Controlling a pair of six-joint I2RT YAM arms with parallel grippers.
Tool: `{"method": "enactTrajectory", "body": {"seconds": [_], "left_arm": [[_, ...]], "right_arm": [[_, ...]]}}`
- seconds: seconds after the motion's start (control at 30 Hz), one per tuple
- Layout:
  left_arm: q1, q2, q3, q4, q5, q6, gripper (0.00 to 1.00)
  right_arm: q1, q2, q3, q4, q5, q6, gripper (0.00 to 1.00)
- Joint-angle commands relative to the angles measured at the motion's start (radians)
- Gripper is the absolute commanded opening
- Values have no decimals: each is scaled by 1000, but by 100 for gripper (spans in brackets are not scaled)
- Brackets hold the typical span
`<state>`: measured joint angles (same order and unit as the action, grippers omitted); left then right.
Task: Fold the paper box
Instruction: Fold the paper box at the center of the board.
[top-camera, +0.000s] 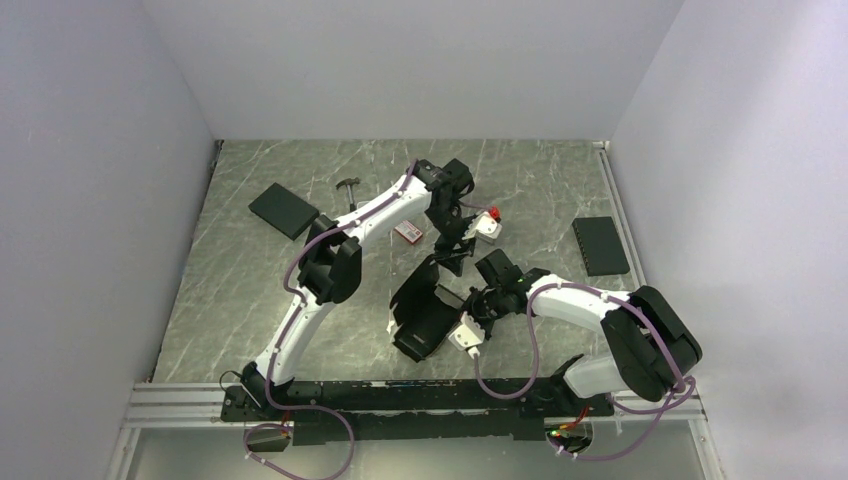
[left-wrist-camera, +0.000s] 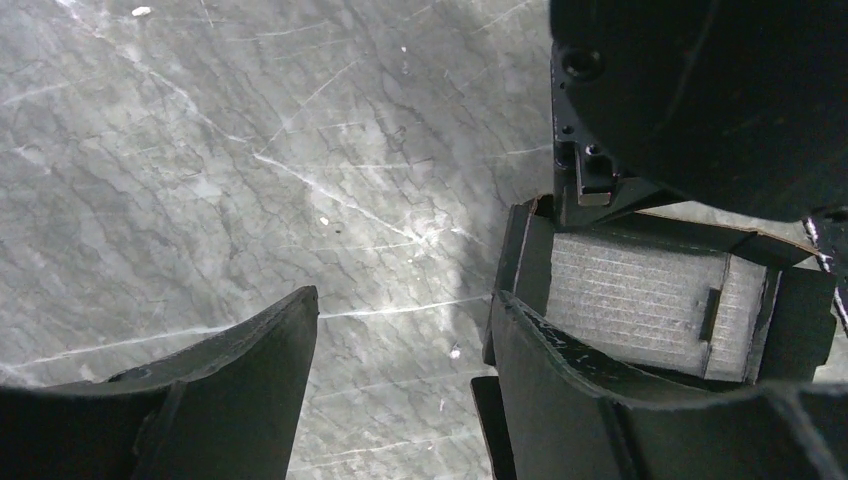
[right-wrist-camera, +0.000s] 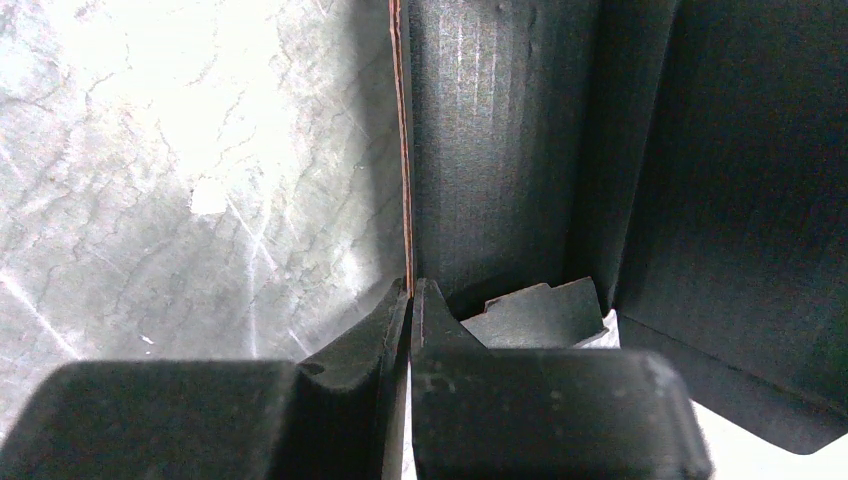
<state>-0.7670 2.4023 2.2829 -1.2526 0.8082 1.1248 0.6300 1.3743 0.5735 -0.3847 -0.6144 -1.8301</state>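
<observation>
Two grippers, two different states. Your right gripper (right-wrist-camera: 411, 300) has its fingers (right-wrist-camera: 350, 350) pressed together on a thin upright wall of the box (right-wrist-camera: 500, 150), and the brown cut edge of that wall runs straight up from the pinch in the right wrist view. Your left gripper (left-wrist-camera: 400, 390) stands wide apart with only bare table (left-wrist-camera: 200, 150) showing between its fingers (left-wrist-camera: 250, 400), so it holds nothing. The finger nearer the box sits just beside the box's near wall, and you cannot tell from the left wrist view whether they touch. From above, the box (top-camera: 425, 310) lies half folded near the middle of the table, its walls partly raised. The left gripper (top-camera: 452, 255) is at its far side and the right gripper (top-camera: 462, 305) at its right side. The left wrist view shows a pale grey ribbed inner panel facing up, with a narrow dark slot near one end. A left slab (top-camera: 283, 210) and a right slab (top-camera: 600, 245) lie flat, well apart from the box. A small red card (top-camera: 408, 232) lies near the left gripper, and any print on it is too small to read.
</observation>
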Motion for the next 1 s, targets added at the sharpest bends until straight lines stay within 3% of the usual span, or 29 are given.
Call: {"method": "enactTrajectory", "body": {"seconds": [0.0, 0.63, 0.97], "left_arm": [[1, 16, 22, -36, 73, 78, 69], [6, 18, -67, -46, 125, 74, 70], [-6, 16, -121, -22, 76, 64, 63]], "right_arm": [[12, -15, 3, -8, -27, -55, 0], [36, -29, -11, -12, 57, -156, 0], [41, -29, -7, -17, 61, -152, 0]]}}
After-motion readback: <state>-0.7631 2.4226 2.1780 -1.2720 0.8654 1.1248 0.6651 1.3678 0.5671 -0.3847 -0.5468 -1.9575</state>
